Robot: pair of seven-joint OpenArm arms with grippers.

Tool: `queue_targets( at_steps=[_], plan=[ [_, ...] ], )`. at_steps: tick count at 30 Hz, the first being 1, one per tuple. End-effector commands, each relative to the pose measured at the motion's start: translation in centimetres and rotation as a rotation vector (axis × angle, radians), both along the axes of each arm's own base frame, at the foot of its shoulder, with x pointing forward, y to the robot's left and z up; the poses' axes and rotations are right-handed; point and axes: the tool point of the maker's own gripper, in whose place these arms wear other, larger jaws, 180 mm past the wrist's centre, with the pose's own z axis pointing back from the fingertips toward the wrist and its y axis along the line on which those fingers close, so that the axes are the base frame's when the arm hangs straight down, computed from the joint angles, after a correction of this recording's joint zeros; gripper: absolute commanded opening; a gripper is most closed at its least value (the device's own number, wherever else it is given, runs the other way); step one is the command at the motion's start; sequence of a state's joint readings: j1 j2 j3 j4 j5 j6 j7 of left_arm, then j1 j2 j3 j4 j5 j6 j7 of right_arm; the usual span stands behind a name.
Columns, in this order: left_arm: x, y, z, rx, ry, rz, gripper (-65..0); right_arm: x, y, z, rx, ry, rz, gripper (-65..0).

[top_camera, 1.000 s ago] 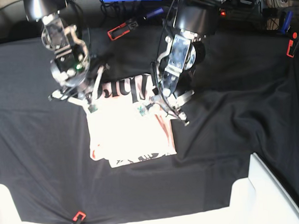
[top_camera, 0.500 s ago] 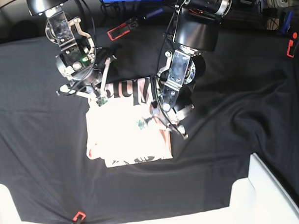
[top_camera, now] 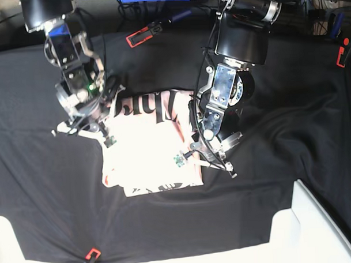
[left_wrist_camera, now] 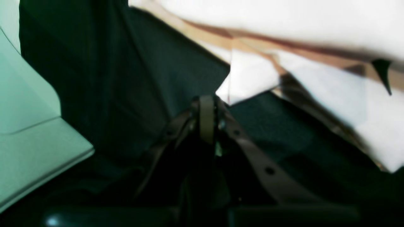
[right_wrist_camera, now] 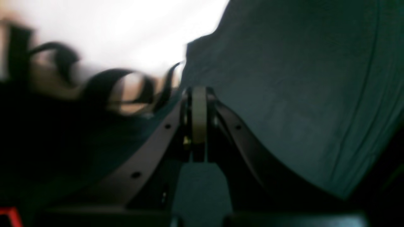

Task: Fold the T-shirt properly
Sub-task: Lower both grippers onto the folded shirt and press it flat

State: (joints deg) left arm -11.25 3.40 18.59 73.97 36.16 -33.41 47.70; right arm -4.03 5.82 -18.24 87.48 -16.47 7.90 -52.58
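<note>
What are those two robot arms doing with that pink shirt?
They are folding the T-shirt, which lies in a rough rectangle on the black cloth. The left gripper sits at the shirt's right edge and the right gripper at its upper left corner. In the wrist views both grippers look shut, with no fabric between them.

Both arms (top_camera: 225, 89) had silver metal links w/ black housings & cables; dark fingers (right_wrist_camera: 151, 148) w/ screw holes; green LED (top_camera: 92, 85) lit
</note>
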Motion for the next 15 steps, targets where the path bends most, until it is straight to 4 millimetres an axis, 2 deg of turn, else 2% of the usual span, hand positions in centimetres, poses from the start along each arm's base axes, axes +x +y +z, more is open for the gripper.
queue_targets(
  at_steps=[1, 6, 10, 15],
  plan=[
    [0.9, 0.0, 0.7, -0.001, -0.028, -0.002, -65.0, 1.3, -0.2, 0.7, -0.003, -0.032, -0.004, -65.0],
    [1.2, -0.3, -0.2, -0.011, -0.003, -0.011, -65.0, 2.7, -0.5, -0.3, -0.013, -0.027, 0.002, -65.0],
    [0.6, -0.4, -1.2, -0.015, 0.029, -0.013, -65.0, 2.4, -0.7, -1.5, -0.018, 0.0, 0.01, -65.0],
    [1.1, -1.7, -2.0, -0.027, 0.07, -0.021, -65.0, 2.1, 0.5, -1.6, 0.004, 0.007, 0.011, -65.0]
  ],
)
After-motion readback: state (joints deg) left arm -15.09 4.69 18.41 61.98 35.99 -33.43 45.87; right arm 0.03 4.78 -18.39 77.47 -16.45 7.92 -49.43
